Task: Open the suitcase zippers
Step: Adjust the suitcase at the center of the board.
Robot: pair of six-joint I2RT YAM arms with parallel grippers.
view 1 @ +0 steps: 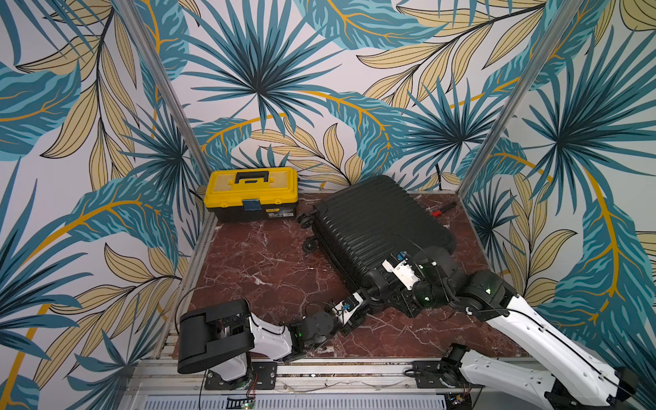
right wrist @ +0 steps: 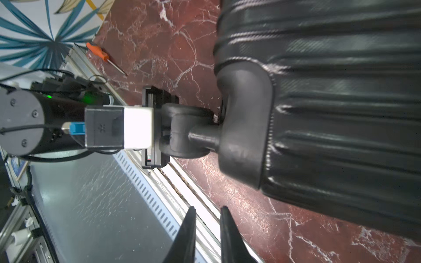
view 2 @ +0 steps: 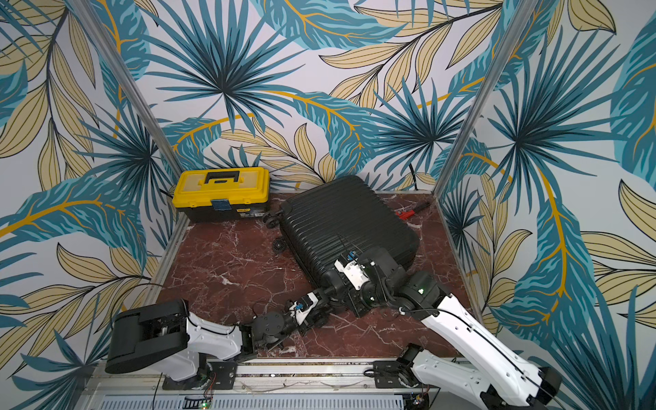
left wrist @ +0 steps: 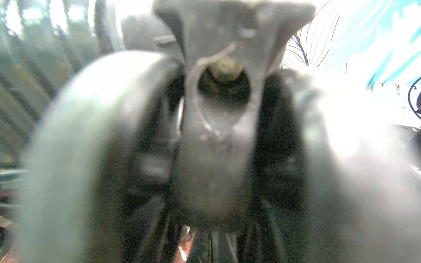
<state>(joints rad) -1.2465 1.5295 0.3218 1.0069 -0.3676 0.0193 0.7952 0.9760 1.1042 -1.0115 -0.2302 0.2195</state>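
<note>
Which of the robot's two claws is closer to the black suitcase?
Left. The left gripper presses against the suitcase at its near corner; the right gripper hovers beside that corner, not touching it.

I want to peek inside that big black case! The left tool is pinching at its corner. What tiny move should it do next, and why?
Probably back gently away from the suitcase's corner. The left tool is shut at the closed case's near corner, on what looks, through blur, like a wheel, so a pull there would drag the case, not unzip it.
</note>
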